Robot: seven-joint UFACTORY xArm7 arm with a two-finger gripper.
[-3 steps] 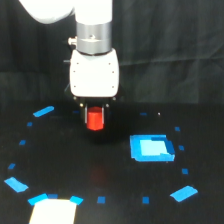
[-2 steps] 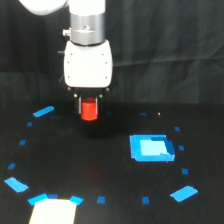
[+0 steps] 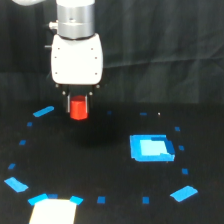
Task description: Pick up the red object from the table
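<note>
Between the jaws, pinched tight: red block, up off the table, toward its back left. Just above, white gripper, hanging straight down. Best now: hold the squeeze, lift slow and straight, no tilt. Well off toward the right edge, big blue patch, safely clear.

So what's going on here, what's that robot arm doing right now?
A single robot arm is picking up a small red object from a black table. The gripper is shut on the block, with its jaws on either side of it below the white gripper head. The block appears to hang above the table rather than rest on it, though the dark surface makes the gap hard to judge. A large bright blue patch lies on the table toward the exterior view's right, untouched.
</note>
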